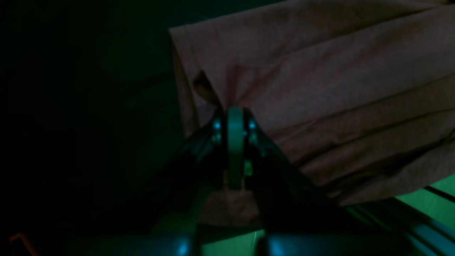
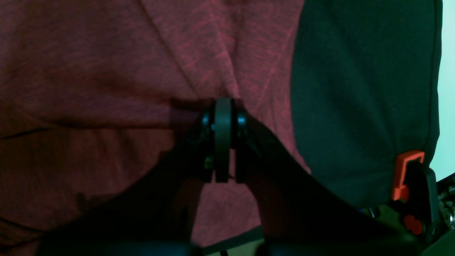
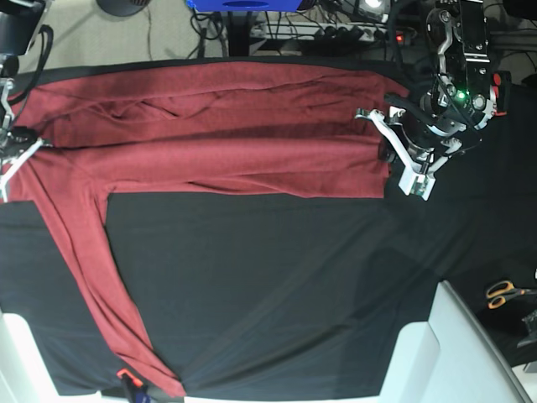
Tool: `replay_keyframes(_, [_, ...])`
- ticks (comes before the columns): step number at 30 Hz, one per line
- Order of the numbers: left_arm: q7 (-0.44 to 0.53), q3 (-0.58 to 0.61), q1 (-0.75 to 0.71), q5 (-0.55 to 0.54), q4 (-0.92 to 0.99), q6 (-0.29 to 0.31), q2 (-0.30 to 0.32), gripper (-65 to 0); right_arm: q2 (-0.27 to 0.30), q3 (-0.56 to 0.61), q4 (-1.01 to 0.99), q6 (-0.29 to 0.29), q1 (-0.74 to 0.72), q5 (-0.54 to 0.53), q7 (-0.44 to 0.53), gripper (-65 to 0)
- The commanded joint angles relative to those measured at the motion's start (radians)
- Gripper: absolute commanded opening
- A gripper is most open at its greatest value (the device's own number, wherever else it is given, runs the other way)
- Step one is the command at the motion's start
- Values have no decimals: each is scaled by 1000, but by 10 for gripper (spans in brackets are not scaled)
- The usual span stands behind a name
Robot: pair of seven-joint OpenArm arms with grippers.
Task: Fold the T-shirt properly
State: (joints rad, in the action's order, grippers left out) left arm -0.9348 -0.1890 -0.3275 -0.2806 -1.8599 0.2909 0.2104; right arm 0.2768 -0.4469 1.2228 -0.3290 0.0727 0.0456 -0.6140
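Sleeve nearest camera: one long sleeve of the T-shirt (image 3: pixel 210 126) trails down the near-left of the table (image 3: pixel 277 277) toward the near edge, loose and unfolded (its cuff lies right at the edge).
T-shirt position: spread as a long band across the far half of the table, left to right, already doubled over along its length by the look of the creases.
Right end effector (image 2: pixel 223 106): jaws together, clamped on a pinch of T-shirt fabric at the left end of the band.
Left end effector (image 1: pixel 234 113): jaws together on the cloth at the right end of the band, near its corner.
Risk, slipping: both pinches look small, so a quick lift could pull the knit free on one side and skew the fold.
Risk, dragging sleeve: the hanging sleeve would likely trail behind or slide off the near edge if the body is carried over it.
Risk, uneven pull: arms moving out of step would stretch or wrinkle the soft fabric.
Beyond the cloth: scissors (image 3: pixel 502 292) lie at the far right, well apart.
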Motion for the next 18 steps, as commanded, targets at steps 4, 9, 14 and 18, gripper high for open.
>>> replay_keyframes(4, [13,-4,-12,-4,-20,1,7,-650,22,-3,18,6,-12,3,12,-648])
replay_keyframes(9, [15,-4,-35,-4,-20,1,5,-650,22,-2,18,6,-11,3,12,-648])
replay_keyframes(14, [15,-4,-42,-4,-19,1,5,-650,22,-2,15,6,-14,3,12,-648])
replay_keyframes(18, [15,-4,-42,-4,-16,1,5,-650,22,0,13,6,-14,3,12,-648])
